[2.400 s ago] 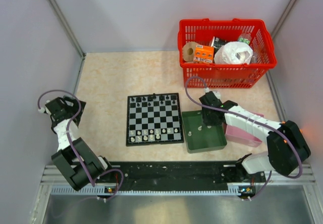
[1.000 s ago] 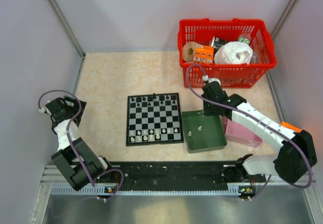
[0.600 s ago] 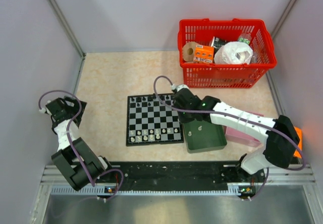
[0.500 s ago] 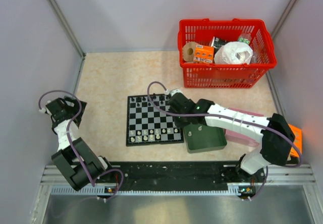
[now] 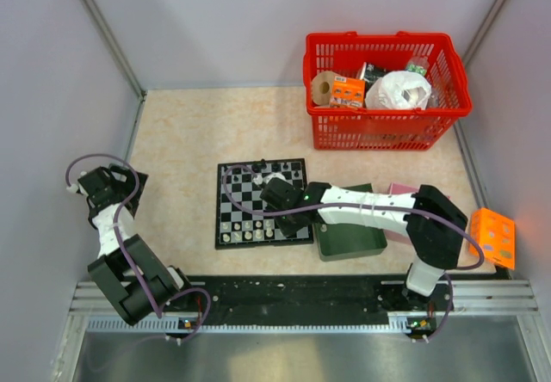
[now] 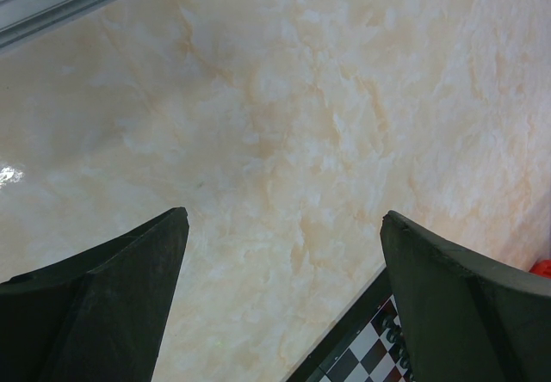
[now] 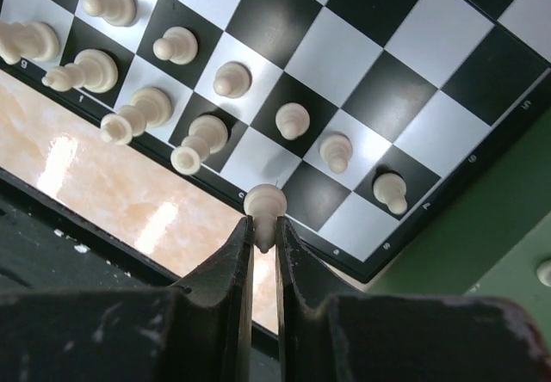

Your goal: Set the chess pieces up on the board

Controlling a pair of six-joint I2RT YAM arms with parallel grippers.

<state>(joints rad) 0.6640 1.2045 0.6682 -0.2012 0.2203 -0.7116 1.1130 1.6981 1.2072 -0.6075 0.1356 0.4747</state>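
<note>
White piece (image 7: 263,203): gripped just below its round head, so it can likely be set down upright on its base.
Right claw (image 7: 263,230): closed tightly on the white piece. It is held over the near edge of the board (image 7: 344,55), beside the white back row.
Height of piece: whether the base touches the board cannot be told from the wrist view.
White rows (image 7: 202,137): several larger pieces stand along the near edge, with a line of pawns (image 7: 293,120) one row further in. Squares in the edge row beyond the held piece look empty, so one of them is judged to be the target.
Black pieces (image 5: 258,169): lined up along the far edge of the board.
Green tray (image 5: 349,243): placed just right of the board, apparently to hold unplaced pieces. One pale piece (image 7: 544,272) is seen in it.
Left claw (image 6: 282,218): spread wide apart and holding nothing. It is parked over bare desk (image 5: 189,132), well away from the board, which leaves room for the right arm.
Red basket (image 5: 387,128): standing at the far right with assorted goods, apart from the task.
</note>
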